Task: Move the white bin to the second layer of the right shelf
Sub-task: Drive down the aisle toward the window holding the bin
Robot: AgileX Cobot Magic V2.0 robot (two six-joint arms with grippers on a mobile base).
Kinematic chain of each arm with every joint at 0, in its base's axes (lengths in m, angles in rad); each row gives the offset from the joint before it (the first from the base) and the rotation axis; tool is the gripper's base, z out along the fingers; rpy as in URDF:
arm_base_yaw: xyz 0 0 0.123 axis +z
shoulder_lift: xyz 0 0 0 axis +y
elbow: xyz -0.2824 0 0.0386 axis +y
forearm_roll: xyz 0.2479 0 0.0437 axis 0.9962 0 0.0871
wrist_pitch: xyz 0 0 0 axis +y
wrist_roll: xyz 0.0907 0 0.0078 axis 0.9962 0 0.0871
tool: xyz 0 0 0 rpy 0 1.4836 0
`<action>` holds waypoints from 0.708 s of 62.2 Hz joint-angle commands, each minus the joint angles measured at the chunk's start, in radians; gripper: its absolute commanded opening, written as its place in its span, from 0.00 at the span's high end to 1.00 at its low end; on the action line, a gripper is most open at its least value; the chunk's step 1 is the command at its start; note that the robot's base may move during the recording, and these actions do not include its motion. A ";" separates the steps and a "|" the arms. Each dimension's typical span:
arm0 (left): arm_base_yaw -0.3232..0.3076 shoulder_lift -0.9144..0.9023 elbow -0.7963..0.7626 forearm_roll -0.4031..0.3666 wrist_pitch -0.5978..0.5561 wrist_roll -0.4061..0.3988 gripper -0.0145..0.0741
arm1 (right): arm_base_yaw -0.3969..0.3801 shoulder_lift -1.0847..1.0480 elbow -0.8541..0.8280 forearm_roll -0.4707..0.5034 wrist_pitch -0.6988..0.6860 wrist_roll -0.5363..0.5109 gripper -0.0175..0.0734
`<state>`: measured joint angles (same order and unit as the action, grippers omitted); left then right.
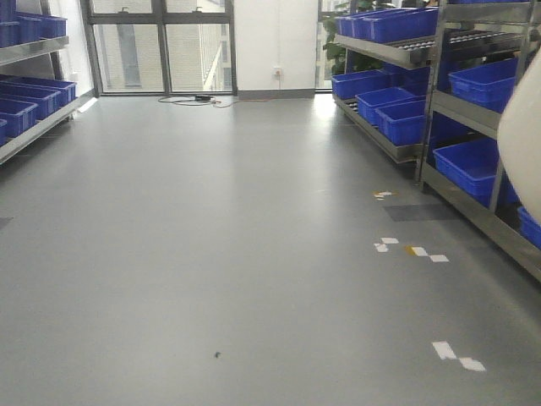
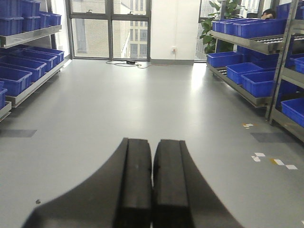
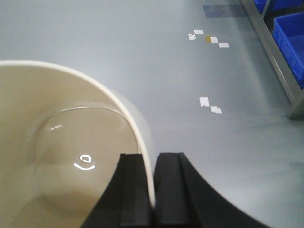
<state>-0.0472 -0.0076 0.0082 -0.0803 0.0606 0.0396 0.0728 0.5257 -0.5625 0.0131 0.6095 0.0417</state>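
At the right edge of the front view, only a curved cream slice of the white bin (image 1: 522, 144), cut off by the frame and covering part of the right shelf (image 1: 463, 112) behind it. Impossible there to tell mouth from base. In the right wrist view, far plainer: mouth turned up toward the camera, rounded base down toward the floor (image 3: 142, 57), left and lower parts of the tub out of frame. No clear long axis, the mouth being round. Held off the floor, in front of the rack, not on any level of it. Rim wall nipped between the two fingers of the right gripper (image 3: 153, 164), closed down to the thickness of the plastic, one finger inside the tub and one outside. On the inner bottom, a small bright mark, too blurred to read.

In the left wrist view, left gripper (image 2: 152, 147) with fingers pressed together, nothing between them.

By count: one bin, two grippers. In the right wrist view, two blue crates (image 3: 289, 40), both cropped at the top right corner. Also two white tape patches (image 3: 210, 105) side by side, and a further cluster nearer the rack, too small to count surely. Crates in the other views too overlapped for a sure number.
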 commanded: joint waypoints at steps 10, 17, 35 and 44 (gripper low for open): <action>-0.005 -0.015 0.027 -0.005 -0.083 -0.005 0.74 | 0.002 0.000 -0.034 0.006 -0.092 -0.005 0.75; -0.005 -0.015 0.027 -0.005 -0.083 -0.005 0.74 | 0.002 0.000 -0.034 0.006 -0.092 -0.005 0.75; -0.005 -0.015 0.027 -0.005 -0.083 -0.005 0.74 | 0.002 0.000 -0.034 0.006 -0.092 -0.005 0.75; -0.005 -0.015 0.027 -0.005 -0.083 -0.005 0.74 | 0.002 0.000 -0.034 0.006 -0.092 -0.005 0.75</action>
<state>-0.0472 -0.0076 0.0082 -0.0803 0.0606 0.0396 0.0728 0.5257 -0.5625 0.0131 0.6095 0.0417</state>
